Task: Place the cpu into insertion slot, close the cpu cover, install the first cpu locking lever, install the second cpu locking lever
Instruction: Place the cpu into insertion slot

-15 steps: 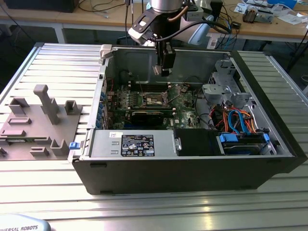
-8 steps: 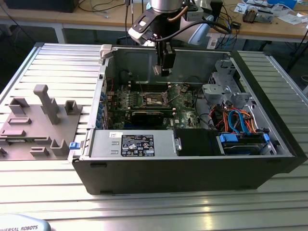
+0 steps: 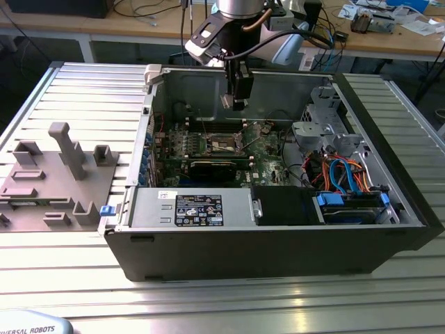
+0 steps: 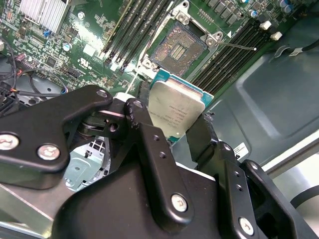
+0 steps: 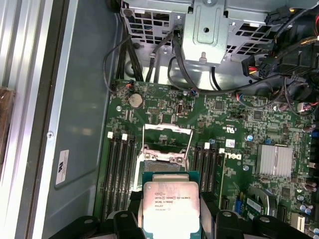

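silver-topped cpu [image 4: 177, 112] sits clamped in the tool [image 3: 237, 103] above the insertion slot [image 4: 179, 47], judged best lowered level, edges squared, no force.

Exterior wide; both wrist views near motherboard [image 5: 234, 112].

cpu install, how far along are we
Done: the cpu is picked up. In hand: the hand grips it above the motherboard, near the insertion slot. Left: the slot is empty, the cpu cover stands open, and the locking levers are unfastened.
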`<state>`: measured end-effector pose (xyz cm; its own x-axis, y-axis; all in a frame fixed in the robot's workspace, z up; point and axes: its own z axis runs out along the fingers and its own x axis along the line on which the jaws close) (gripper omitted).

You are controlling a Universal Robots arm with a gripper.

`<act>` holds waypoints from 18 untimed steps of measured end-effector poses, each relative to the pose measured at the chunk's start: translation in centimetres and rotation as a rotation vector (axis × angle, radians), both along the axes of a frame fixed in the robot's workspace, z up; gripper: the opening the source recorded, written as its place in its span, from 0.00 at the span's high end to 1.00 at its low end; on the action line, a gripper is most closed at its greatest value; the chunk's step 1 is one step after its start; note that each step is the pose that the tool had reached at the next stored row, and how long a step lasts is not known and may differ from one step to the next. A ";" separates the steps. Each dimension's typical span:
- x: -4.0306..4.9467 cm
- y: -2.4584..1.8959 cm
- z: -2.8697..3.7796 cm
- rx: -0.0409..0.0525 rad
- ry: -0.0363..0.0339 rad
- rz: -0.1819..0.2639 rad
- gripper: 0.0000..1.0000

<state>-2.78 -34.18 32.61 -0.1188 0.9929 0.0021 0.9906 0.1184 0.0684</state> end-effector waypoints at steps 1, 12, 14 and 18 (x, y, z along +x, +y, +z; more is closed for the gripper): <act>0.00 0.00 0.00 -0.0001 0.0001 -0.001 0.46; 0.00 0.00 0.00 0.0000 0.0000 -0.012 0.46; 0.00 0.00 0.00 0.0000 0.0000 -0.013 0.46; 0.00 0.00 0.00 0.0000 0.0000 -0.017 0.46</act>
<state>-2.78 -34.18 32.61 -0.1023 0.9948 0.0020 0.9924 0.1019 0.0684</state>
